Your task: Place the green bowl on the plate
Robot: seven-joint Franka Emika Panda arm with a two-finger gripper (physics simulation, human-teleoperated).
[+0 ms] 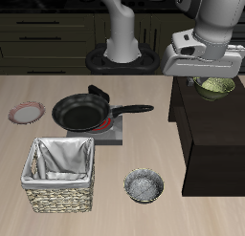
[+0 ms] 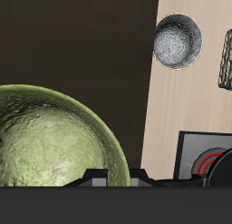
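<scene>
Holding the green bowl [image 1: 215,87], upper right of the frame.
Tool [image 1: 203,75] has its rim between the jaws; next: carry to the plate [image 1: 27,113].

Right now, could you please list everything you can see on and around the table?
green bowl: one, olive-green, on the dark cabinet top, held by the gripper.
plate: one, whitish with pinkish-red rim, near the table's side edge.
frying pan: one, black, on the stove.
stove: one, grey with red ring, mid-table.
basket: one, woven, grey-lined, near the front edge.
grey bowl: one, metallic, near the front edge.
dark cabinet: one, beside the table.
gripper: one, white, at the green bowl; jaws holding its rim.
</scene>
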